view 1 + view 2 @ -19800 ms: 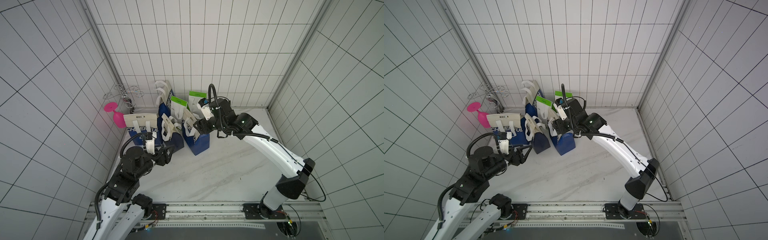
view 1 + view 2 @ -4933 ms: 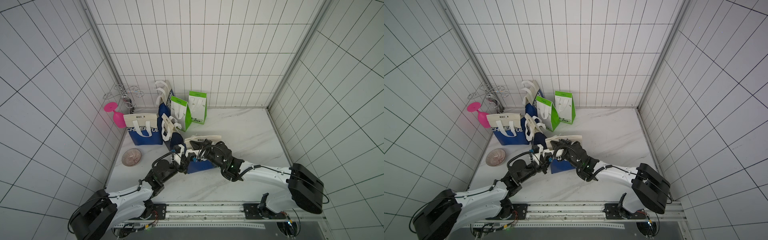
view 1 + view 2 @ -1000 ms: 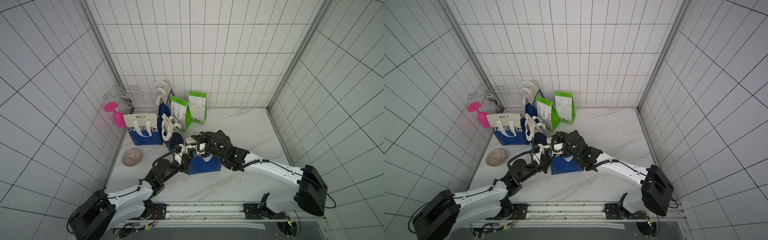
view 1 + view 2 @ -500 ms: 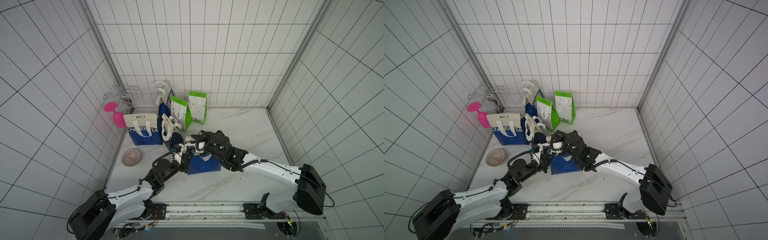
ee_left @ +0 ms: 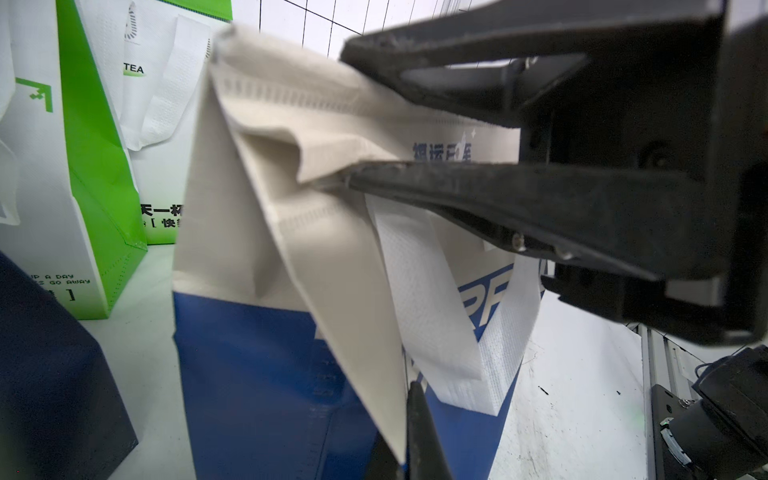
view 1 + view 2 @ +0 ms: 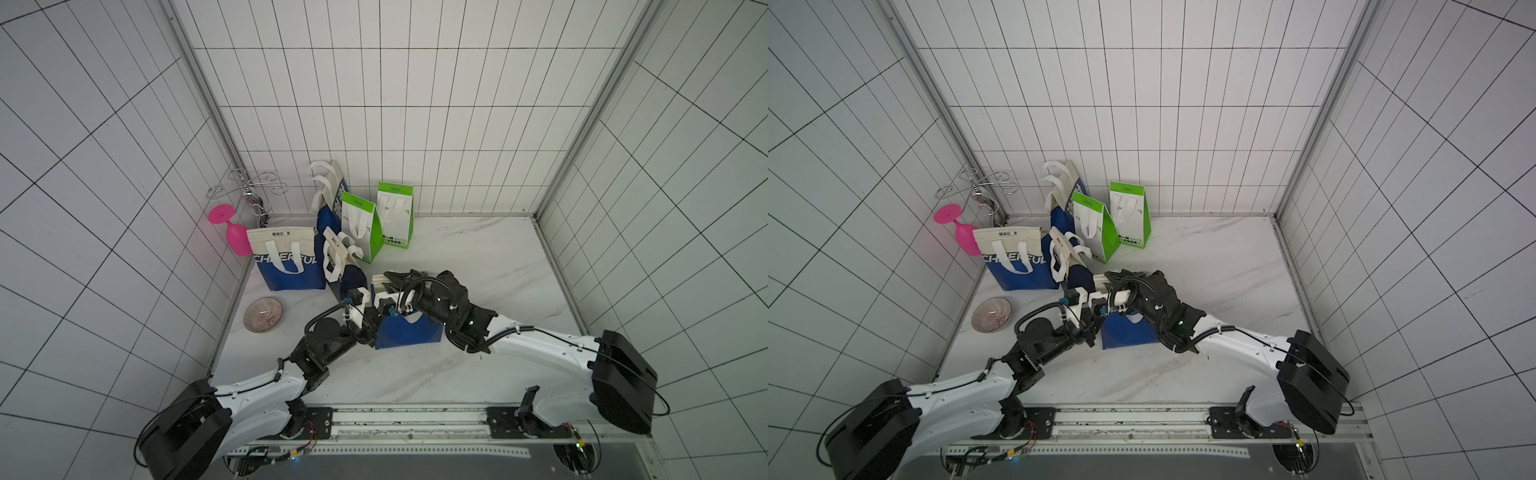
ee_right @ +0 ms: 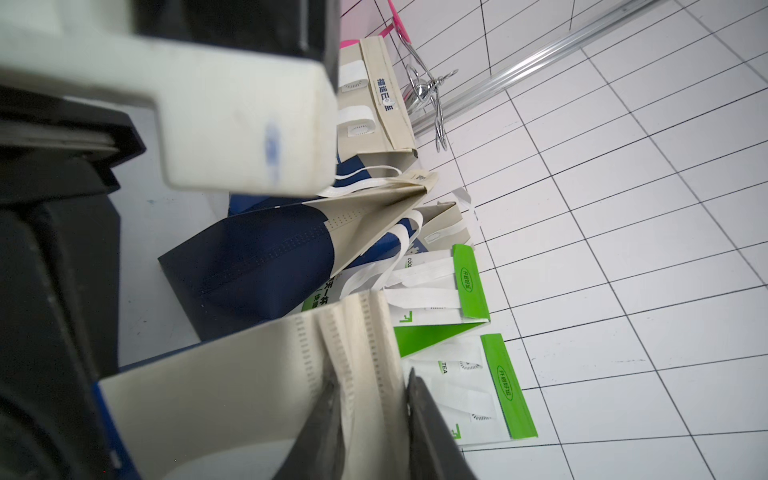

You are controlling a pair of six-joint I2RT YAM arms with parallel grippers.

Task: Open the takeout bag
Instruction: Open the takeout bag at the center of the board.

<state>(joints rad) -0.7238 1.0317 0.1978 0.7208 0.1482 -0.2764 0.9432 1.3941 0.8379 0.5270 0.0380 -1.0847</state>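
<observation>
takeout bag (image 6: 407, 332), CHEERFUL blue bag (image 6: 286, 270), TEA bag (image 5: 162, 145)

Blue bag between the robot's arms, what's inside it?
Nothing inside shows. The blue bag has its cream top folded shut, with the left pincer and right pincer on that cream part. Whatever is in it is hidden.

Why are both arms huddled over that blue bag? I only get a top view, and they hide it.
Observer: The left wrist view shows the left end effector shut on the bag's side pleat.
Operator: And the other arm?
Observer: In the right wrist view, the right end effector's fingers straddle the beige top.
Operator: So is it open?
Observer: No; the left wrist view shows that top folded shut.
</observation>
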